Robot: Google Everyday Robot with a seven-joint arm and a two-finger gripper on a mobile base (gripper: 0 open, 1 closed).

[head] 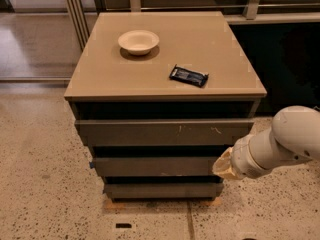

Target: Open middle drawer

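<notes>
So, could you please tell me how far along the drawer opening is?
Done: the approach, since the gripper is at the right end of the middle drawer. In hand: lowering the shut gripper there, with no hold yet. Left: the pull itself, as that front does not look drawn out past the scratched drawer above.

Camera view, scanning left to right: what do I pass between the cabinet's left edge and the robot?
Blue tab at the left end of the middle drawer → bowl → dark packet → gripper, at that drawer's right end.
</notes>
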